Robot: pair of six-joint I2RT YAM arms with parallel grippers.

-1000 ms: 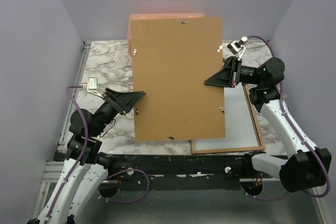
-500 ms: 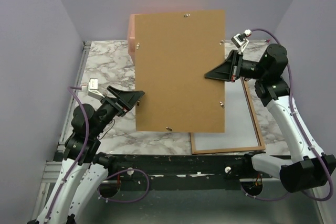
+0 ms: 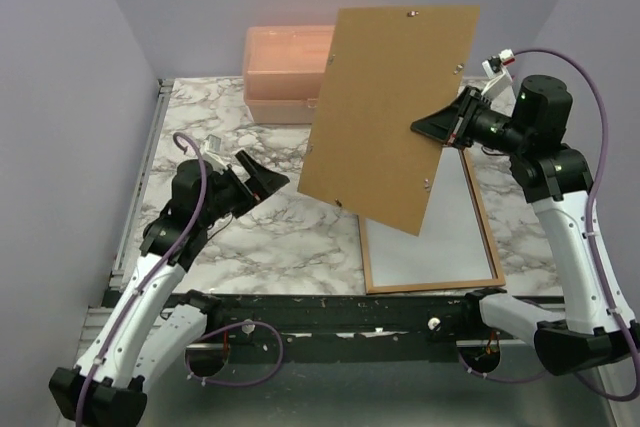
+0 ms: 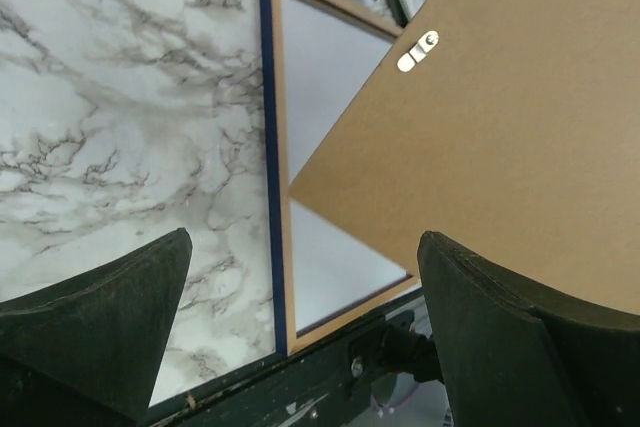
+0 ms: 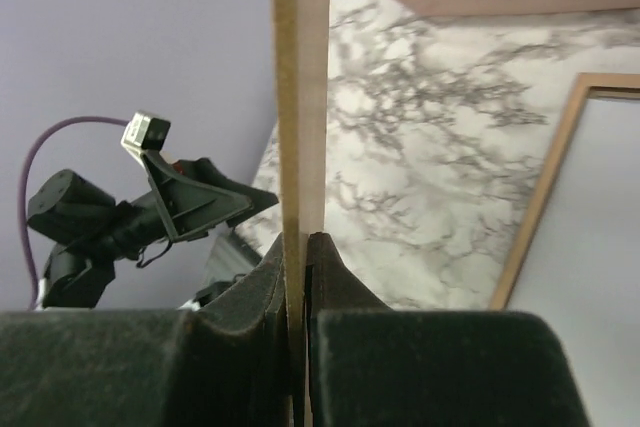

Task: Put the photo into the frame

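Note:
My right gripper (image 3: 425, 129) is shut on the right edge of the plain brown backing board (image 3: 390, 117) and holds it tilted in the air over the table. In the right wrist view the board (image 5: 298, 97) runs edge-on between my closed fingers (image 5: 300, 247), with a pale layer against it that I cannot identify. The frame (image 3: 487, 237) lies flat at the near right, tan back up, with a pale surface inside; its navy edge shows in the left wrist view (image 4: 270, 147). My left gripper (image 3: 265, 172) is open and empty, left of the board. The photo's printed side is not in view.
A peach plastic box (image 3: 285, 67) stands at the back of the marble table, partly behind the board. The table's dark front rail (image 3: 330, 307) runs just below the frame. Purple walls close in both sides.
The right gripper has lifted the board and swung it up and to the right, now tilted. The left gripper, earlier at the board's left edge, is now apart from it and open.

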